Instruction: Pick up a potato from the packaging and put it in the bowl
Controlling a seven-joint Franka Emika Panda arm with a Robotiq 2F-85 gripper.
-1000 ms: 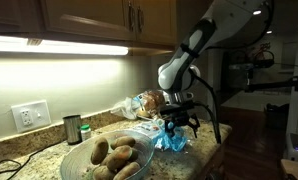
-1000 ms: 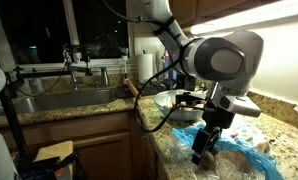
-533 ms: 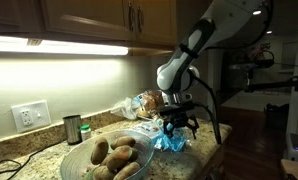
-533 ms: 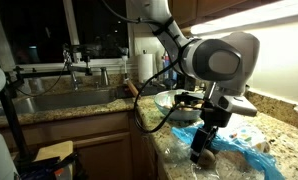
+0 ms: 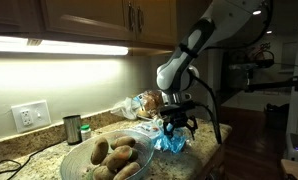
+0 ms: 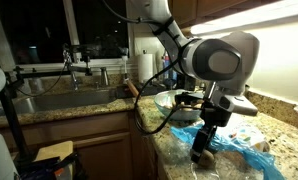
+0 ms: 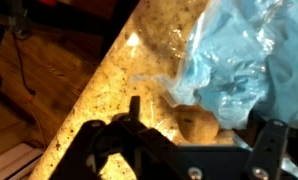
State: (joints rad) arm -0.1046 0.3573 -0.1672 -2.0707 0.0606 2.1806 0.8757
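With black metal gripper (image 7: 184,142) wide, empty, astride small brown potato (image 7: 202,122), could pinch wrinkly blue plastic bag (image 7: 239,60) on closing.

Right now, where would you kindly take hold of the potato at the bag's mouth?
Grip the potato across its bare middle, coming straight down. It seems to lie on the counter, poking out of the bag, so its sides look free and film covers only its far end. The open gripper hangs over it.
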